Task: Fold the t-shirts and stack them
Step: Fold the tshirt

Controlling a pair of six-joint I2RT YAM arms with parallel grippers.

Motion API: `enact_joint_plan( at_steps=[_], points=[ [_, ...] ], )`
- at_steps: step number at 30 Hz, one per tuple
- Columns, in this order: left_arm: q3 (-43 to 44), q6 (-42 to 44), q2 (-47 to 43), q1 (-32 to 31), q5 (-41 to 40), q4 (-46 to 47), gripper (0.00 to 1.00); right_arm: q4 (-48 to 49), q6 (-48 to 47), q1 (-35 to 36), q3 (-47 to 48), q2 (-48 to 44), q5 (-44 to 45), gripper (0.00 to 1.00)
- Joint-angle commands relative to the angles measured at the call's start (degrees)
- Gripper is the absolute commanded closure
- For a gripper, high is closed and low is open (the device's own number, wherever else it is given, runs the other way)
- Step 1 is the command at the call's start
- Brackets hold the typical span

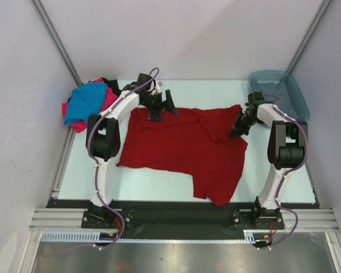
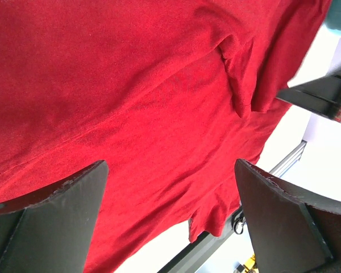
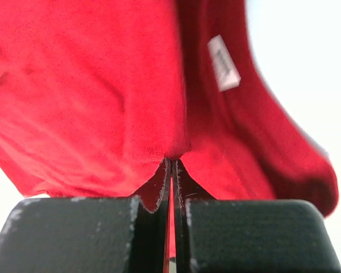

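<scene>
Nearest, along the table's front edge, both arms rise from a dark rail (image 1: pixel 176 219). Just past it the dark red t-shirt (image 1: pixel 182 148) lies spread on the pale table (image 1: pixel 159 190), roughly mid-table, with one flap reaching toward the near right. Its long axis looks to run left to right, with a straight edge at the left and the collar end at the far right, where the cloth is rumpled into a fold. The right gripper (image 1: pixel 237 129) sits on that far-right part, its jaws pressed together on a pinch of red cloth. Its wrist view shows the fabric caught in the slit between the fingers (image 3: pixel 74 233), with a white neck label (image 3: pixel 223 62) just beyond. The left gripper (image 1: pixel 162 105) hangs above the shirt's far-left corner, jaws spread wide with nothing between them. In its wrist view red cloth fills the space below the two fingers (image 2: pixel 57 222), so the shirt lies straight under it and stretches away to the right. The coming move seems to turn on this: the right end is held, and the left arm is the nearer one to the free far-left edge. It probably needs only to drop straight down to match that grip. Farther back at the left, well apart from the red shirt, a bright blue t-shirt (image 1: pixel 85 105) is heaped on a hot pink t-shirt (image 1: pixel 111 96), with a black t-shirt (image 1: pixel 108 84) behind. At the far right stands the teal plastic tub (image 1: pixel 298 99).
</scene>
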Motion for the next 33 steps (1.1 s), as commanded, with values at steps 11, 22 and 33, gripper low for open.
enact_joint_plan(
  at_steps=[11,22,33],
  points=[
    [0.08,-0.77,-1.18,0.47,2.14,3.26,0.0,-17.22,-3.02,0.47,6.72,-9.72,11.19,1.0],
    [0.79,-1.04,-0.22,0.47,2.49,3.26,0.0,-18.64,-2.14,0.73,6.0,-7.17,16.46,0.36],
    [4.66,2.3,-0.57,3.98,-7.42,-1.4,0.0,-15.73,-5.92,1.25,27.7,1.34,4.25,0.36]
  ],
)
